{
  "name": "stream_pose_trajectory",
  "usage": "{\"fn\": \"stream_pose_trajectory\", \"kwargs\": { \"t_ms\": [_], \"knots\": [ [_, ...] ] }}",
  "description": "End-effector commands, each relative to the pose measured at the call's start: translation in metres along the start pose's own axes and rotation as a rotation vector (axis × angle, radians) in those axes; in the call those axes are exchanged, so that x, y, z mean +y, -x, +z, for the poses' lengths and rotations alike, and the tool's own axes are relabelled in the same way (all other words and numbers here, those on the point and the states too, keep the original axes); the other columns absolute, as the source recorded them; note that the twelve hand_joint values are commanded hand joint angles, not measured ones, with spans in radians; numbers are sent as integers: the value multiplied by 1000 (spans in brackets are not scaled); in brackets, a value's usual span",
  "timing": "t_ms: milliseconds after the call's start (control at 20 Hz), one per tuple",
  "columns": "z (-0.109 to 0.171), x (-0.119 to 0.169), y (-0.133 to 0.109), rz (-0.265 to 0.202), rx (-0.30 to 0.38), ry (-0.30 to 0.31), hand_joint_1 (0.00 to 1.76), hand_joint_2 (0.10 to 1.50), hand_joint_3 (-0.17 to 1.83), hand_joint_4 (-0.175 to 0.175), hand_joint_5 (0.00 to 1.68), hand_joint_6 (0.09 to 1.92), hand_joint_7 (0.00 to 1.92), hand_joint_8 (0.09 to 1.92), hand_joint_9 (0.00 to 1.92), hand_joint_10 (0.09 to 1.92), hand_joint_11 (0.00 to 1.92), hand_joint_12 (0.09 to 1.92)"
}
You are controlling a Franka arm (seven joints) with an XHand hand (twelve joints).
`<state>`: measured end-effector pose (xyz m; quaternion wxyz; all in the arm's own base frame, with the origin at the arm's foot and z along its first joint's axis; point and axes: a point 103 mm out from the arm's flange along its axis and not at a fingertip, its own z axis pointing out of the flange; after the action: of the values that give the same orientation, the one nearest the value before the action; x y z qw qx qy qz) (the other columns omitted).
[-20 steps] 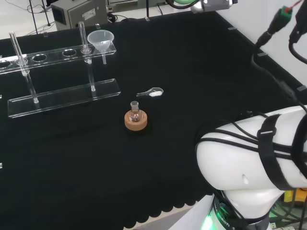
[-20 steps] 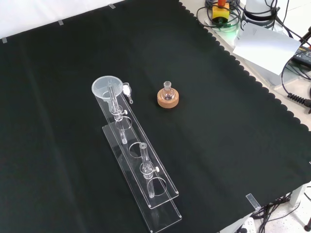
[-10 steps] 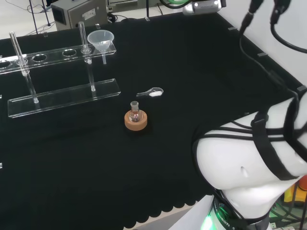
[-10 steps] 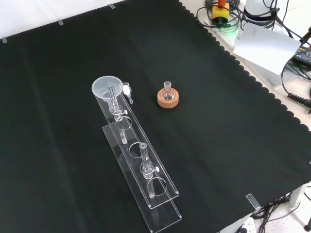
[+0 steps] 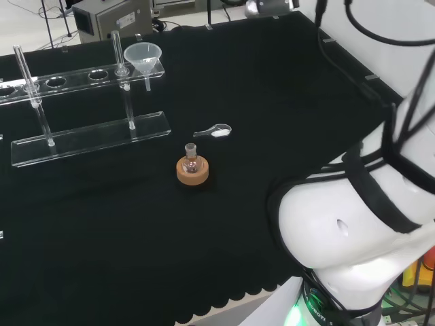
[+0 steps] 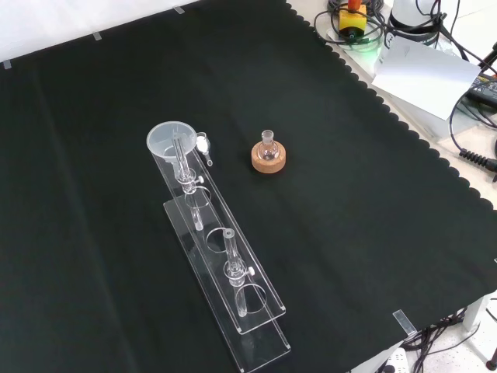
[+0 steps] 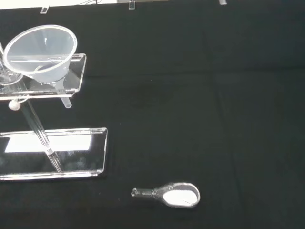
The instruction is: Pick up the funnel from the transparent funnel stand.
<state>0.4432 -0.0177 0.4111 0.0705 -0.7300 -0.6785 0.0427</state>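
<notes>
Clear funnel seated in transparent stand, no legible writing, robot hand's state cannot be told

On my black-clothed bench lie the funnel stand, a flask on a cork ring at three o'clock, a spoon.
</notes>
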Motion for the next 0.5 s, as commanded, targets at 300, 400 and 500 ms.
{"fn": "stream_pose_trajectory", "kwargs": {
  "t_ms": [300,400,500],
  "knots": [
    [26,67,-46,-96,-16,-30,10,1207,310,-21,187,87,20,462,162,646,0,1359],
    [35,74,-53,-110,-23,-49,17,1206,291,-25,184,87,27,514,178,663,0,1373],
    [44,81,-60,-126,-31,-70,20,1204,282,-28,185,87,28,548,183,676,0,1379]
  ]
}}
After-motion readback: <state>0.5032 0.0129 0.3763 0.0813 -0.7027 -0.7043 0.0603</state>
